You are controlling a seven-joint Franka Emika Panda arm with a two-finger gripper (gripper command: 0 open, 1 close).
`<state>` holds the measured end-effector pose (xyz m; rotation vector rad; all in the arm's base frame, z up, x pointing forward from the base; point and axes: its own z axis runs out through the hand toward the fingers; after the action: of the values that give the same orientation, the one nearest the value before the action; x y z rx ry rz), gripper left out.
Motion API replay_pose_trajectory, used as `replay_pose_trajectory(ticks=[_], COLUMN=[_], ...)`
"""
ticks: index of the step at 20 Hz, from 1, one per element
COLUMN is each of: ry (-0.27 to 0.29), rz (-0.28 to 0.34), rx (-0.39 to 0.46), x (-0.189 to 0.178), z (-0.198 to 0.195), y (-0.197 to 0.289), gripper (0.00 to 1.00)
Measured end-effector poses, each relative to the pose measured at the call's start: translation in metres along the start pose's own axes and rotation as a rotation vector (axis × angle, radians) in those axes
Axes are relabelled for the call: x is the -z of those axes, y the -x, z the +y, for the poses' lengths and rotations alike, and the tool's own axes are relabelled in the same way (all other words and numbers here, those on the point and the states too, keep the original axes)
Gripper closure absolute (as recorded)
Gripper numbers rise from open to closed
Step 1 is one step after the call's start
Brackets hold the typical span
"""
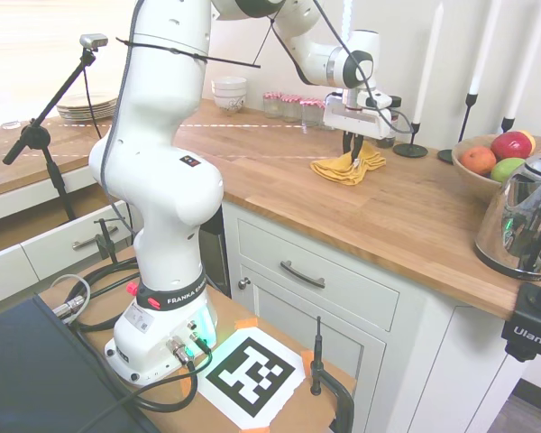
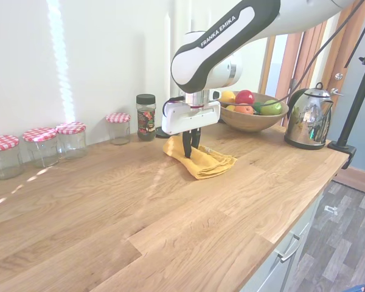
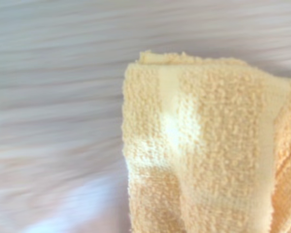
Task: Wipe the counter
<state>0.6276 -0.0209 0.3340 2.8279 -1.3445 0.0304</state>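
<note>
The pincer (image 2: 191,146) points straight down onto a yellow cloth (image 2: 202,160), its dark fingers drawn close together and pinching a raised fold of the cloth. The cloth lies crumpled on the counter (image 2: 140,207), which stretches away from the pincer on all sides as long wooden planks.

Behind the pincer, against the wall, stands a dark-lidded jar (image 2: 146,117), and further along the wall from it a row of glass jars with red checked lids (image 2: 72,139). On the pincer's other side sits a wooden bowl of fruit (image 2: 252,112), and beyond the bowl a shiny kettle (image 2: 308,118). Black candlesticks with white candles (image 1: 417,108) stand just behind the pincer in the first exterior view, close to the cloth. A stack of white bowls (image 1: 229,94) and some plates (image 1: 88,109) lie well apart, at the far end.

Whether the fingertips touch the wood is hidden by the cloth. The wrist view shows only the cloth's looped weave and a blurred, washed-out surface beside it. The kettle is cut off at the first exterior view's edge.
</note>
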Motion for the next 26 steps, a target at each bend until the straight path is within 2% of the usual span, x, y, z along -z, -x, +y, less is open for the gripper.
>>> replay_pose_trajectory(ticks=[18, 26], ry=[-0.012, 0.003], rz=[0.058, 0.064], rx=[0.065, 0.108], x=[0.001, 0.002], z=[-0.132, -0.183], y=[0.185, 0.245], gripper=[1.0, 1.0])
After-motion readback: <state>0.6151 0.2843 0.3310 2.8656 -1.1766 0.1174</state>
